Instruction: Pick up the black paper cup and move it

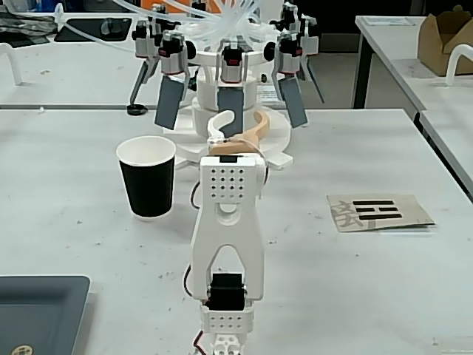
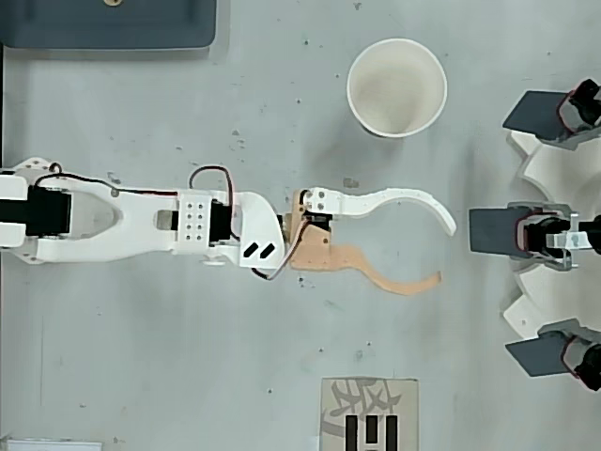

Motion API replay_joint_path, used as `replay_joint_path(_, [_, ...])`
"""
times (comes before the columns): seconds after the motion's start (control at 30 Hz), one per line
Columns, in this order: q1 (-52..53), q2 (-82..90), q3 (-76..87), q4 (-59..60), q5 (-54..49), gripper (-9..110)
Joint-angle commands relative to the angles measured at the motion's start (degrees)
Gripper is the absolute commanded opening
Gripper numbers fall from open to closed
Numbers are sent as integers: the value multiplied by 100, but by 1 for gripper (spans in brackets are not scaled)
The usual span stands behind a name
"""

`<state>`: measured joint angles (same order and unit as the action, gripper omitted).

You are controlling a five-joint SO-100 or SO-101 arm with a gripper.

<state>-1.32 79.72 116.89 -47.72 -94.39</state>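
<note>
The black paper cup point(image 1: 148, 177) stands upright on the white table, left of the arm in the fixed view. From overhead only the cup's point(image 2: 396, 86) white inside and rim show. My gripper point(image 2: 443, 252) is open, its white finger point(image 2: 404, 199) and tan finger point(image 2: 394, 280) spread wide with nothing between them. It points right in the overhead view, and the cup stands apart from it, above the white finger. In the fixed view the gripper point(image 1: 236, 127) reaches away from the camera, right of the cup.
A white device with grey paddles point(image 1: 229, 74) stands just beyond the fingertips, at the right edge overhead point(image 2: 554, 230). A dark grey tray point(image 1: 37, 310) lies near the arm's base. A card with black bars point(image 1: 378, 211) lies to the right. A cardboard box point(image 1: 443, 37) sits on another table.
</note>
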Motion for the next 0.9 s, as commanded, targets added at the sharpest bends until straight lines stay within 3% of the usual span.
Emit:
replay_joint_path(0.0, [79, 492, 272, -404, -53, 8])
replay_joint_path(0.87, [79, 809, 896, -677, -123, 10])
